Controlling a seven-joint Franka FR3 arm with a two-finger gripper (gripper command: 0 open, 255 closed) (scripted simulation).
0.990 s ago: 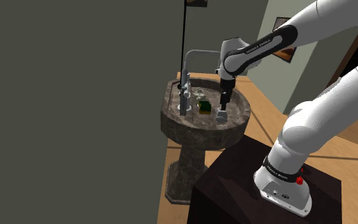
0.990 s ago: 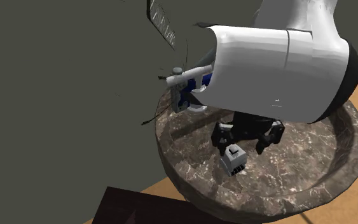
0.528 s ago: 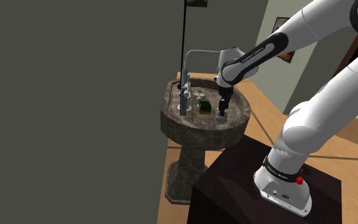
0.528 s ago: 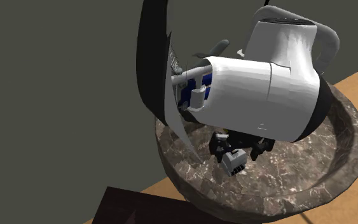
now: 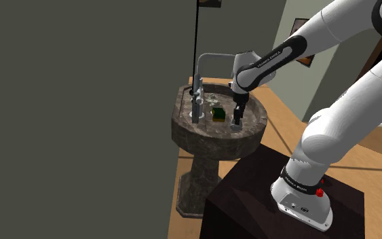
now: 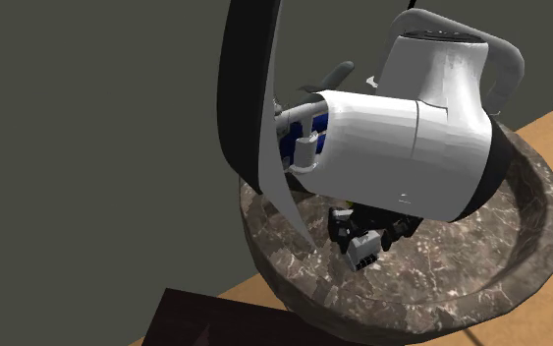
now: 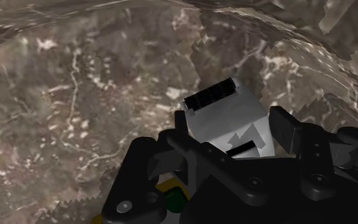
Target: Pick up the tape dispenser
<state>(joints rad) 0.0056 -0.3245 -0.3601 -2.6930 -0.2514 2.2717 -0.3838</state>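
Obs., standing by the rig.

- The dark stand (image 5: 271, 204) sits just beside the sink (image 5: 250, 133), a mottled stone basin on a pedestal. That closeness lets the white arm (image 5: 345, 47) bend over the sink's rim and point its hand straight down into the bowl.
- Inside the sink, on the stand side of the bowl: the tape dispenser (image 7: 228, 121), a small pale grey block with a black slot across its top.
- In the wrist view the jaws flank the block, one black finger by each side face with a gap still visible, so I read them as not yet clamped on it. Gripping across the narrow flat sides makes sense, since those faces give parallel contact.
- In the second exterior view the dispenser (image 6: 364, 249) looks tipped, one corner lower. It has not cleared the sink floor yet. Judgement: the grasp is not made yet, and lining up and closing the jaws is the step in hand.
- Risk: a tilted block may twist in the grip on the way up, and the sink wall is near.
- Further in, near the sink's middle: a small green item (image 5: 218, 113), apart from the dispenser.
- At the sink's far rim: the grey faucet (image 5: 197, 95), mounted there against the dull wall (image 5: 81, 102).
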